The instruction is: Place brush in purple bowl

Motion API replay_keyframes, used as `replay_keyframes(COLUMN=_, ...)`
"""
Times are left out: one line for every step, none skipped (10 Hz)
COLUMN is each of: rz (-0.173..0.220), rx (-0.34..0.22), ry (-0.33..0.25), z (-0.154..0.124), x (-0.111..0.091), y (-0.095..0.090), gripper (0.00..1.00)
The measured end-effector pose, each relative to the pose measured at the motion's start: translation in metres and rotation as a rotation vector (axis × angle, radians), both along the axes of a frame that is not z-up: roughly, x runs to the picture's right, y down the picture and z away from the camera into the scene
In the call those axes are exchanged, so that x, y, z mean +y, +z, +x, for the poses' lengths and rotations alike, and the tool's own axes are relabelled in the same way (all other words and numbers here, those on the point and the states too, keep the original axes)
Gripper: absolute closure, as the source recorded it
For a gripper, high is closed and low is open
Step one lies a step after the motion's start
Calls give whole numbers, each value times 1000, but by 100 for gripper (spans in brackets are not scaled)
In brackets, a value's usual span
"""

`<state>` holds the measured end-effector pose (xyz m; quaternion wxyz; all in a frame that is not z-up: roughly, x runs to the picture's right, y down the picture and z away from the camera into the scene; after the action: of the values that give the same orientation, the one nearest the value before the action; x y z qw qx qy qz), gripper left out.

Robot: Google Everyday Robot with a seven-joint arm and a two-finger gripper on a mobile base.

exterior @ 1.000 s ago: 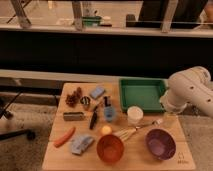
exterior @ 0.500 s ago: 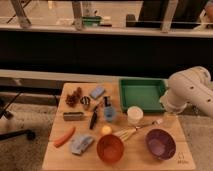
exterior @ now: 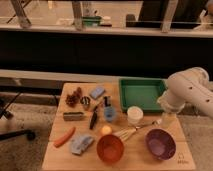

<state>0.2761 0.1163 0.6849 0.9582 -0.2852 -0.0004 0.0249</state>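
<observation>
The camera view looks down on a wooden worktop set with small things. The brush lies flat left of the middle, running roughly front to back, just right of the grey block and just left of the blue cup. The purple bowl stands upright at the front right corner, well apart from the brush. Between the two are the ball, the orange bowl and the whisk, which lies aslant. A white cup stands behind the whisk, and a green tray sits at the back right.

The white arm comes in from the right edge and bends downward. Its end effector hangs over the right side of the worktop, just in front of the tray and behind the purple bowl, far from the brush. Whether it is apart or together cannot be told.
</observation>
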Motion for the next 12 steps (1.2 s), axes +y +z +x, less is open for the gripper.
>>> replay_keyframes(rz=1, rx=-15, ry=1, z=-8, x=-1, y=1, gripper=20)
replay_keyframes(rz=2, rx=-35, ry=-2, z=-18, x=-2, y=2, gripper=20)
replay_keyframes(rz=3, rx=-61, ry=-5, z=-33, x=-4, y=4, gripper=20)
replay_keyframes(rz=2, rx=-74, ry=-3, z=-39, x=-5, y=4, gripper=20)
replay_keyframes(rz=2, rx=-90, ry=-1, z=-46, x=-5, y=5, gripper=20)
replay_keyframes(rz=3, rx=-113, ry=-5, z=-55, x=-6, y=5, gripper=20)
replay_keyframes(rz=3, rx=-129, ry=-9, z=-62, x=-6, y=6, gripper=20)
replay_keyframes(rz=2, rx=-144, ry=-14, z=-69, x=-7, y=7, gripper=20)
replay_keyframes(rz=0, rx=-159, ry=-18, z=-75, x=-7, y=8, gripper=20)
replay_keyframes(rz=-2, rx=-172, ry=-17, z=-80, x=-7, y=9, gripper=20)
replay_keyframes(rz=-5, rx=-185, ry=-16, z=-85, x=-6, y=9, gripper=20)
replay_keyframes(rz=-8, rx=-197, ry=-16, z=-89, x=-6, y=9, gripper=20)
